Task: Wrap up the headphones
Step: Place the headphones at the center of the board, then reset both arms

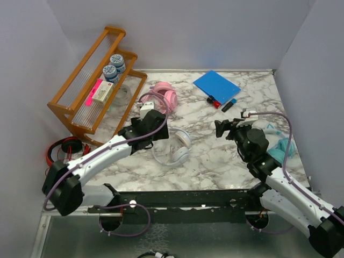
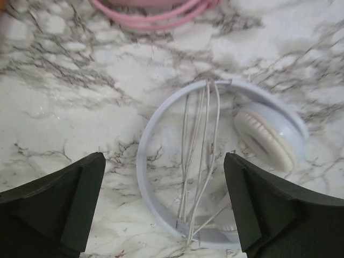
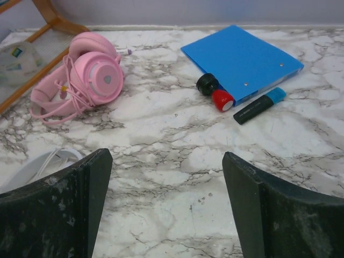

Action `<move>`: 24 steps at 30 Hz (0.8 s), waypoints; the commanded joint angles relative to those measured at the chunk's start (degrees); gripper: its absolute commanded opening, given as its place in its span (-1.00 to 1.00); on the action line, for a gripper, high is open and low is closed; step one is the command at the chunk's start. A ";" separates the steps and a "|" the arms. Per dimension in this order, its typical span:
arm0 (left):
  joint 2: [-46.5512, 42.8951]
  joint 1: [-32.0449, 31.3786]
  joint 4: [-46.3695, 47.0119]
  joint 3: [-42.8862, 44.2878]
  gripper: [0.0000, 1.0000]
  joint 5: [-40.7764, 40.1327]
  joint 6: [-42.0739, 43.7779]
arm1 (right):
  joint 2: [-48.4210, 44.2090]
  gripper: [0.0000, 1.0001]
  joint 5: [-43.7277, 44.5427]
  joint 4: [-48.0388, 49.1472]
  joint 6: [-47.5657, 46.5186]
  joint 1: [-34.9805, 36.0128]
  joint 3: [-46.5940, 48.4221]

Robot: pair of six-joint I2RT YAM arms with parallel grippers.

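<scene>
Left wrist: white headphones (image 2: 266, 135), cord-looped.

The left arm (image 1: 102, 156) is made of smooth white tubes joined by chunky black joints, with a large rounded black housing (image 1: 63, 192) at its base. A thin mauve-grey cable (image 1: 145, 138) runs along it, and a small white box (image 1: 146, 107) sits on the black wrist. The left gripper (image 2: 164, 207) has two broad matte black fingers (image 2: 64, 212) with bevelled inner edges. The right arm (image 1: 293, 191) is built alike in white and black, with its own mauve loop of wire (image 1: 291, 142). The right gripper (image 3: 166, 209) has black prongs (image 3: 282, 215) flecked with pale scuffs
</scene>
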 commanded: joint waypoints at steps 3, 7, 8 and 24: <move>-14.78 0.07 13.87 -11.01 0.97 -11.05 8.89 | -8.51 1.00 -1.76 8.36 -6.41 -0.02 -8.04; -23.59 0.07 29.21 -22.52 0.97 -11.84 15.16 | -8.66 1.00 3.09 14.13 -5.54 -0.03 -11.66; -25.56 0.03 34.27 -25.94 0.98 -12.32 16.22 | -8.04 1.00 4.83 13.68 -5.61 -0.10 -11.14; -19.79 17.34 75.00 -44.62 0.97 -20.64 29.23 | 14.63 0.94 -5.52 30.92 -9.90 -22.23 -11.67</move>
